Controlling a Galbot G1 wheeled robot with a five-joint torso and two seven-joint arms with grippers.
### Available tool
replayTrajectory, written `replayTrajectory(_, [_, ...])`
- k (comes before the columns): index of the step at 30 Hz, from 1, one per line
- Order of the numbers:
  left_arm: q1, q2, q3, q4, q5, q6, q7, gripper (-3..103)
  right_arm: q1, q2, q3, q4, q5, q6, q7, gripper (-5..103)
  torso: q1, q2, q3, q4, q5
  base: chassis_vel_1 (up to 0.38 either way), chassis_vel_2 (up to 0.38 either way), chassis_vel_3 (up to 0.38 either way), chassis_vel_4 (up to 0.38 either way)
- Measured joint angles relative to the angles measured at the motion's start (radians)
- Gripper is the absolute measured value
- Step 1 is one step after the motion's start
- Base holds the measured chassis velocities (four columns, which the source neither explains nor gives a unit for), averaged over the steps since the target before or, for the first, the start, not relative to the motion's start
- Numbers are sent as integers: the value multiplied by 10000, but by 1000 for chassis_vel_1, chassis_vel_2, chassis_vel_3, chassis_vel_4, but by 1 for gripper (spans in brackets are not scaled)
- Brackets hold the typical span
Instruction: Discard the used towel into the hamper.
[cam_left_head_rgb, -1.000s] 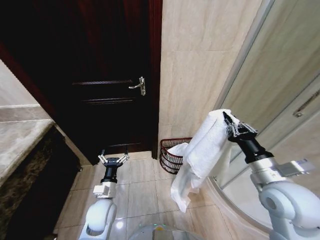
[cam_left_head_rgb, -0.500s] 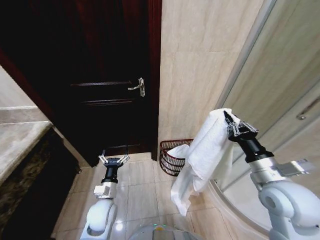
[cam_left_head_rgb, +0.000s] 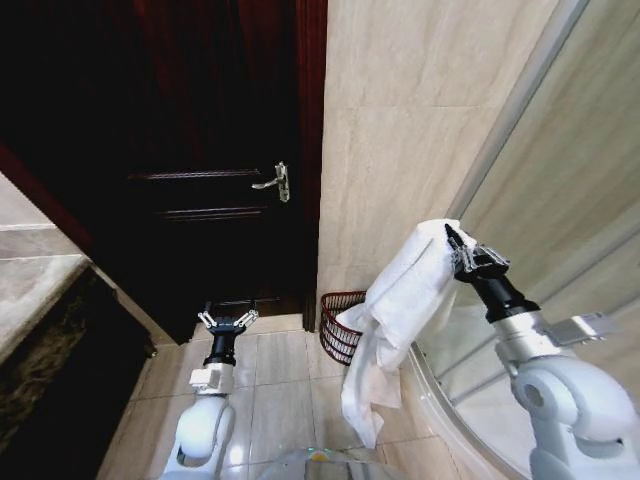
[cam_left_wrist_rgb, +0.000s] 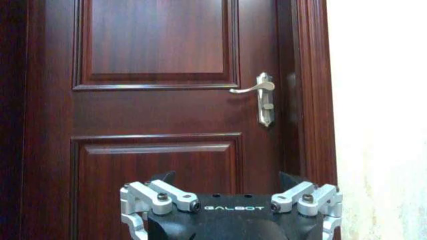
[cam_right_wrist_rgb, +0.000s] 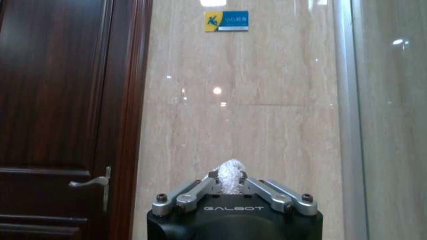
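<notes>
The used towel (cam_left_head_rgb: 398, 305), white and crumpled, hangs in a long fold from my right gripper (cam_left_head_rgb: 452, 238), which is shut on its top end at about chest height. A tuft of the towel (cam_right_wrist_rgb: 231, 176) pokes out between the closed fingers in the right wrist view. The hamper (cam_left_head_rgb: 335, 328), a reddish-brown open-weave basket, stands on the floor against the tiled wall, below and left of the towel, which covers its right side. My left gripper (cam_left_head_rgb: 226, 320) is held low over the floor tiles, open and holding nothing, pointing at the door (cam_left_wrist_rgb: 160, 100).
A dark wooden door with a silver lever handle (cam_left_head_rgb: 272, 183) fills the left background. A glass shower enclosure (cam_left_head_rgb: 570, 190) with a curved base (cam_left_head_rgb: 440, 395) stands at the right. A stone counter (cam_left_head_rgb: 30, 290) runs along the left. Floor tiles (cam_left_head_rgb: 285, 385) lie open ahead.
The whole picture has shifted, so the camera has moved; door handle and hamper sit lower in view. The towel still hangs from the right gripper, and both arms keep their poses.
</notes>
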Motion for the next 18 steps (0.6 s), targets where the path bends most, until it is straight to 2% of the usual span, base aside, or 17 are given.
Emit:
replayTrajectory(12, [373,245,-84,-235,-22,364,17,100,1005,27,-262,-438,40,-410,-23,5,282,622,358,1,1,3,-4,-2,3])
replayTrajectory(16, [487,262,-55,-308,-150,368,53,100,1258,-42,-278,-347,122,-651,156,5,352,789,445,3,1,0,0,0,0])
replayTrajectory(18, [483,349,78,-303,-278,323,150,100,1348,-333,-122,-11,412,-934,618,5,430,952,532,2,-3,0,0,0,0])
